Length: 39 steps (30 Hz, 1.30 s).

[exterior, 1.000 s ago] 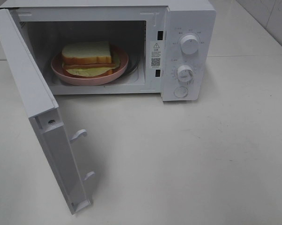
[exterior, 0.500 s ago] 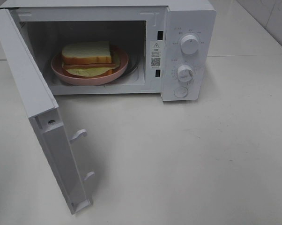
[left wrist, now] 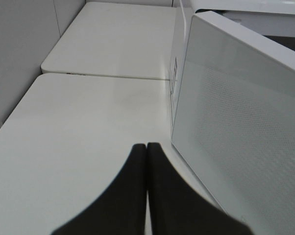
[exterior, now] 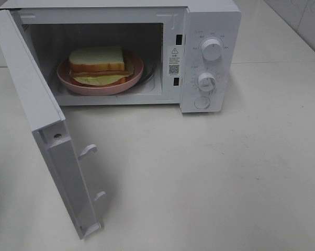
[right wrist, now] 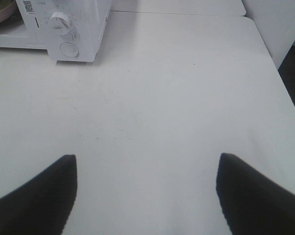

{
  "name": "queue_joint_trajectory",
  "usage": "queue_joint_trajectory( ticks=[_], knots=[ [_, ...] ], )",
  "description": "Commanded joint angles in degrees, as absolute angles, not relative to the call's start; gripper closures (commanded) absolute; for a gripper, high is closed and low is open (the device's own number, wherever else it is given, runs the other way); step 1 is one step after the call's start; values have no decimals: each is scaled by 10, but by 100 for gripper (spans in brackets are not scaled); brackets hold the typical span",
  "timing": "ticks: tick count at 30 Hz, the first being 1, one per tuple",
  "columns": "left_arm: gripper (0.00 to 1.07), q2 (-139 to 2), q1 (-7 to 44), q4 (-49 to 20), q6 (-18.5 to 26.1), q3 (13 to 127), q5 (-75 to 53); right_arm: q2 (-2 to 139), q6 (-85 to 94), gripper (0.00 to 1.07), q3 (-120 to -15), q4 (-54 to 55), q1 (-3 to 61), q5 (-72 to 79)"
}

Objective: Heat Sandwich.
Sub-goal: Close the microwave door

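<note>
White dotted microwave door (left wrist: 245, 147) stood beside left gripper (left wrist: 146, 145), tapered black jaws pressed together, empty, right gripper (right wrist: 147, 155) gaped wide, empty.

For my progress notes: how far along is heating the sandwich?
Done: the sandwich sits on the pink plate inside the microwave. In hand: the left hand, shut and empty, is beside the open door, probably to push it. Left: closing the door and setting the dials.
</note>
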<state>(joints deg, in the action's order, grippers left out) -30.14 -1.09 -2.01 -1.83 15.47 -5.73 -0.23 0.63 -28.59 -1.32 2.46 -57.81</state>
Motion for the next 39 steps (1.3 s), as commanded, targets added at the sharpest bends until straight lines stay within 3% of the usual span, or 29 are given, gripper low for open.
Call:
queue_joint_trajectory(
  ticks=[1, 7, 13, 19, 24, 29, 34, 39],
  knots=[
    [107, -342, -7, -19, -21, 129, 59, -18, 0, 32, -285, -11, 22, -569],
    [107, -419, -7, -15, -21, 119, 139, -18, 0, 32, -285, -11, 22, -569],
    [107, -514, -7, 38, -26, 119, 250, -18, 0, 32, -285, -11, 22, -569],
    [107, -580, -7, 85, -74, 119, 313, -18, 0, 32, -285, -11, 22, -569],
    [107, -628, -7, 129, -82, 121, 358, -18, 0, 32, -285, -11, 22, -569],
    [107, -680, -7, 209, -124, 136, 408, -18, 0, 32, -285, -11, 22, -569],
    [107, -720, -7, 260, -141, 136, 473, -18, 0, 32, -285, -11, 22, -569],
    [107, -748, 6, 267, -140, 137, 507, -18, 0, 32, -285, -11, 22, -569]
  ],
)
